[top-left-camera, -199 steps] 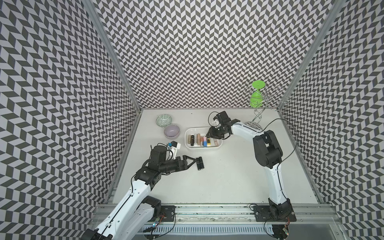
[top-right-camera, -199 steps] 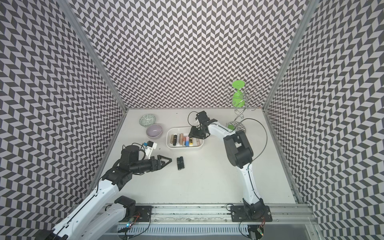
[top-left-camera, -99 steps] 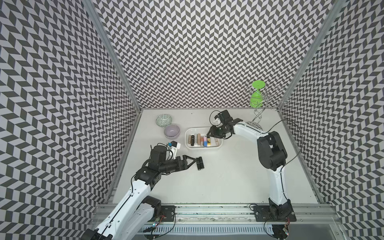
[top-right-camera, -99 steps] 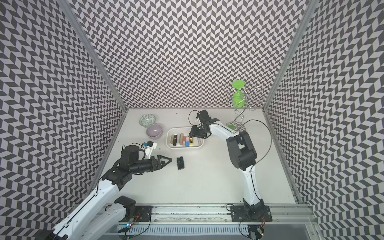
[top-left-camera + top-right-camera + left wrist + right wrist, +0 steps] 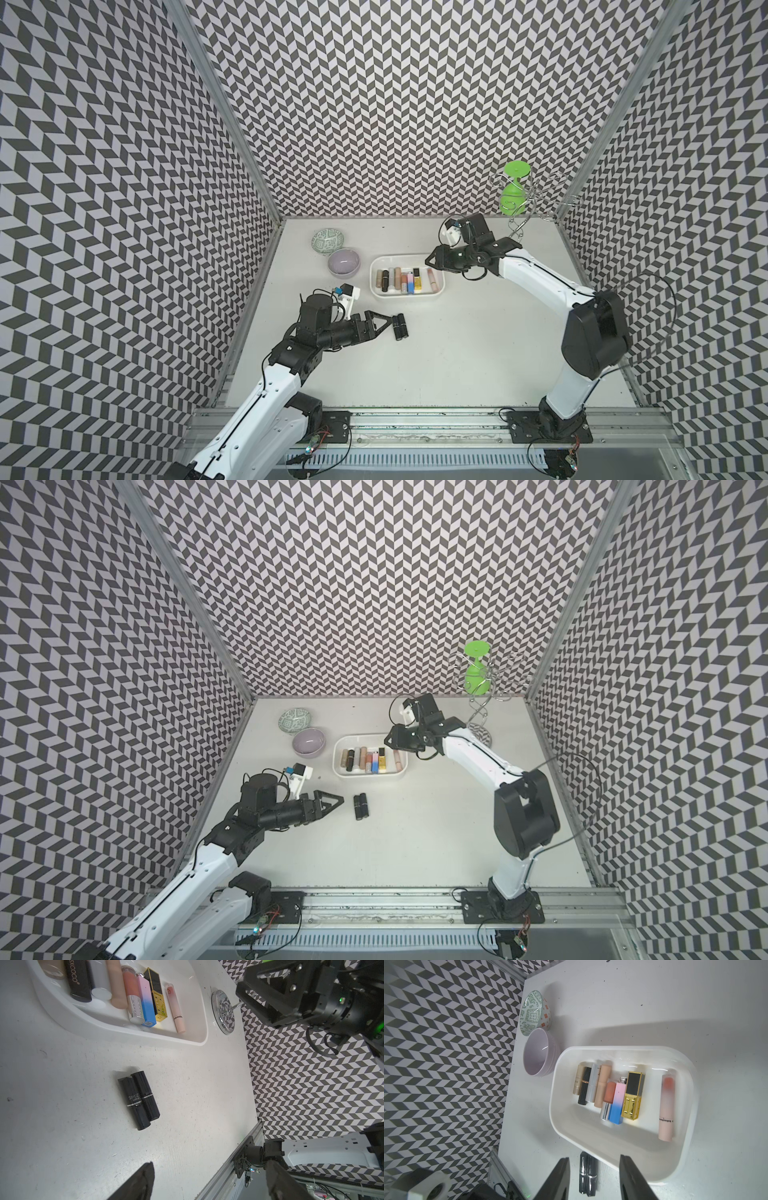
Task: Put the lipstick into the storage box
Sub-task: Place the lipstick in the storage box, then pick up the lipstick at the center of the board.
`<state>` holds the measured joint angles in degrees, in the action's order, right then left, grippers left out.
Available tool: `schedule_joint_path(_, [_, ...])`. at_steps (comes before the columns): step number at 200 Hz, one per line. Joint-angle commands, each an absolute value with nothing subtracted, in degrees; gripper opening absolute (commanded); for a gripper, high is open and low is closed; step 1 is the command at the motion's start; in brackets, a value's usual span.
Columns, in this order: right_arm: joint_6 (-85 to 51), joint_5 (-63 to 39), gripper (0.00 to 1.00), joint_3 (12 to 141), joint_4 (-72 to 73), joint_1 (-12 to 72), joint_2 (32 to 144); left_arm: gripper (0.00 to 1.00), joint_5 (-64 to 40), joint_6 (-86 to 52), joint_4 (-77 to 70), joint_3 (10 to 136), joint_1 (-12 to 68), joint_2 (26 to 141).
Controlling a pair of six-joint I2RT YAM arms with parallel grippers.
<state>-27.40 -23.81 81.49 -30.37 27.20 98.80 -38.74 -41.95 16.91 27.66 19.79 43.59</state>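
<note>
Lying flat, glossy black cylindrical lipstick tubes (image 5: 134, 1103)

- Bright, even overhead light; soft shadows.
- Broad grey shadow crosses the tabletop (image 5: 654, 1028) beyond the right claw (image 5: 593, 1158), whose fingertips (image 5: 560, 1176) look blurred.
- Glare streaks the storage box (image 5: 623, 1057) wall ahead of it.

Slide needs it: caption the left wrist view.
Open left gripper faces two black lipsticks lying together on the table, outside the filled storage box.
</note>
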Motion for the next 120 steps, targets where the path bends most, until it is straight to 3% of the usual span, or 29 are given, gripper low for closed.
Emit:
schedule_joint_path(1, [-26.73, -22.78, 0.43, 75.82, -29.71, 27.51, 92.58, 0.87, -37.92, -43.27, 13.76, 25.79, 21.31, 42.81])
schedule_joint_path(62, [-27.81, -17.85, 0.44, 60.35, -30.22, 33.75, 79.81, 0.87, -34.19, -48.30, 6.41, 21.71, 28.11, 46.47])
schedule_joint_path(120, [-30.08, -11.16, 0.46, 60.42, -29.27, 46.34, 85.20, 0.87, -25.44, -50.82, 13.40, 20.90, 30.85, 42.98])
